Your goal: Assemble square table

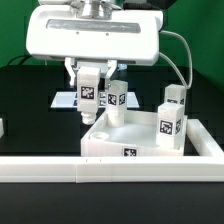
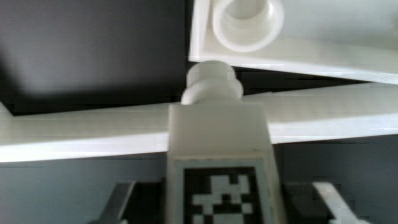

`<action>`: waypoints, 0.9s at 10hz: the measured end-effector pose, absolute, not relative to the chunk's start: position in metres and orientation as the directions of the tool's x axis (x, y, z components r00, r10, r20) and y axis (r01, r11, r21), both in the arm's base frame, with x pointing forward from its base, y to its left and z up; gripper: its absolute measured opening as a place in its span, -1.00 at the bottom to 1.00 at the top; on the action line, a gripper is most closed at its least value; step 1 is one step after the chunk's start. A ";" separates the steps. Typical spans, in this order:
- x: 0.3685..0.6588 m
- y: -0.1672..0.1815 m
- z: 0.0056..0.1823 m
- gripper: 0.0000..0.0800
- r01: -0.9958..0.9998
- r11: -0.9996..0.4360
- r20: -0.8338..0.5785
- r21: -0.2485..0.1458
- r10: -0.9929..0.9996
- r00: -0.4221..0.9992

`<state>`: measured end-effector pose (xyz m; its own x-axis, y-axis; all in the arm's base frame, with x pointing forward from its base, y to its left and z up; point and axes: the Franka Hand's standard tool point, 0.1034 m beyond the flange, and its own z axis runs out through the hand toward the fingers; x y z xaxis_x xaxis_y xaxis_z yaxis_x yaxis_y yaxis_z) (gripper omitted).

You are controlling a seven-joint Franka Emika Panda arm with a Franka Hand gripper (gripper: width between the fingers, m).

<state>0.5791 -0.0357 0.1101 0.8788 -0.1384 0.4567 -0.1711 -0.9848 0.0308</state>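
The jaws are pinching a white tagged leg, one finger on each side of it. In the wrist view the leg runs straight out from between the jaws, its black-and-white tag facing the camera and its narrow rounded peg end pointing away. Just beyond that peg end lies the corner of the square table top, with a round corner socket in view; the peg is near the socket but whether it touches the slab cannot be told.

In the exterior view the held leg hangs upright above the near-left corner of the table top, which lies flat on the dark surface with a tag on its front edge. Just beside the jaws, on the exterior view's right, a second leg stands on the slab. Farther right, two more legs stand at the slab's right side. In front of the slab runs the long white border rail.
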 end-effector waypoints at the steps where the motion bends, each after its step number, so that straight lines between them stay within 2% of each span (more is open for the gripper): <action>1: 0.579 -0.035 0.109 -0.28 -0.169 -0.985 0.460 0.033 -0.135 0.877; 3: 0.580 -0.031 0.099 -0.28 -0.160 -0.986 0.470 0.042 -0.122 0.874; 9: 0.580 -0.017 0.092 -0.28 -0.142 -0.989 0.462 0.038 -0.109 0.880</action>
